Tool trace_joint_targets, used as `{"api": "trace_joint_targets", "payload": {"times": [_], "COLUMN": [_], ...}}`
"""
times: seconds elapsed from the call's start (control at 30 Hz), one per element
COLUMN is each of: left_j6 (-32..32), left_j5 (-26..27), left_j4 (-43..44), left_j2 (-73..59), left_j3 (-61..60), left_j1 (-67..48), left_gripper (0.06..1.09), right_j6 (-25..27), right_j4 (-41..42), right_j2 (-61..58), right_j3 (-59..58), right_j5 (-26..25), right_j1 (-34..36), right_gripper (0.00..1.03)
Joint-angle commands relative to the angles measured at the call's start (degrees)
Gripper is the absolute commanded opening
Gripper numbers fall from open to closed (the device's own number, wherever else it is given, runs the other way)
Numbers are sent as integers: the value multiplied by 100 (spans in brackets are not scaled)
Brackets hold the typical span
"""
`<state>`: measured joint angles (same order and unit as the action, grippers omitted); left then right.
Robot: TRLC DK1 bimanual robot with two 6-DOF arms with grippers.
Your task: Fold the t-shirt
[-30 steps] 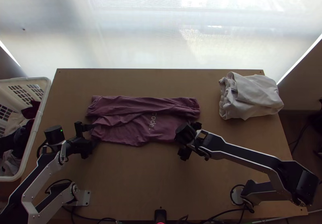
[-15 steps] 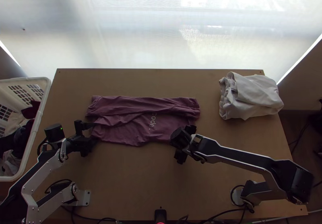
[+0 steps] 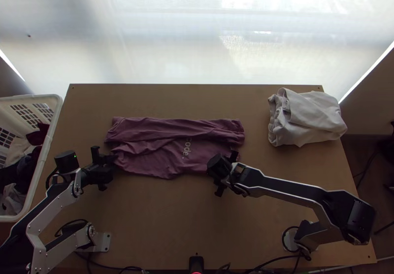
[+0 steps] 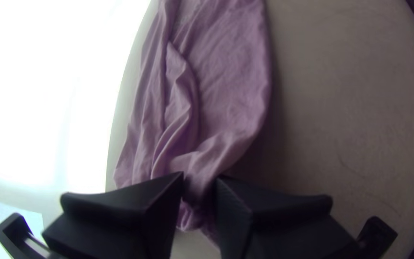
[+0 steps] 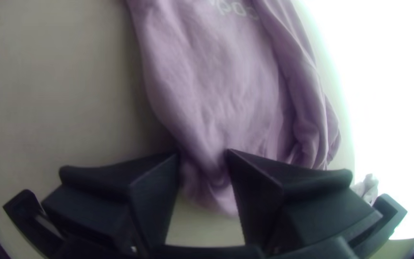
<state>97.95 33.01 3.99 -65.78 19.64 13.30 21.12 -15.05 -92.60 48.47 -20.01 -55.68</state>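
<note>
In the top view the purple t-shirt (image 3: 167,148) lies crosswise on the table in a long folded strip, its upper layer wrinkled. My left gripper (image 3: 102,167) is at the shirt's left end, and my right gripper (image 3: 224,171) is at its lower right corner, hiding part of it. In the left wrist view the left gripper (image 4: 200,187) is shut on a gathered bit of the t-shirt (image 4: 226,76). Cloth of the t-shirt (image 5: 216,86) is also pinched up between the fingers of the right gripper (image 5: 203,165) in the right wrist view.
A folded pale cloth (image 3: 310,119) rests at the table's upper right. Beyond the left edge stands a white basket (image 3: 55,121) holding clothes. Bare wood of the table (image 3: 162,215) lies below the shirt, between the two arms.
My right gripper has shifted a little left along the shirt's lower edge. The left gripper's fingers have drawn closer together at the shirt's left end. The shirt lies nearly as before.
</note>
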Motion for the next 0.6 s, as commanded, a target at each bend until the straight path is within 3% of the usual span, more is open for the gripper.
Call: {"api": "trace_joint_targets", "payload": {"times": [0.0, 0.2, 0.57], "left_j6": [-250, -347, -699], "left_j5": [65, 56, 74], "left_j4": [-39, -320, -2833], "left_j2": [127, 329, 1471], "left_j3": [49, 49, 761], "left_j1": [-12, -38, 437], "left_gripper": [9, 9, 9], "right_j6": [94, 76, -82], "right_j4": [116, -77, -1343], "right_j2": [14, 128, 1253], "right_j3": [-30, 22, -171], "right_j5": [-12, 120, 1122], "right_j1": [31, 13, 101], "right_gripper": [3, 2, 2]}}
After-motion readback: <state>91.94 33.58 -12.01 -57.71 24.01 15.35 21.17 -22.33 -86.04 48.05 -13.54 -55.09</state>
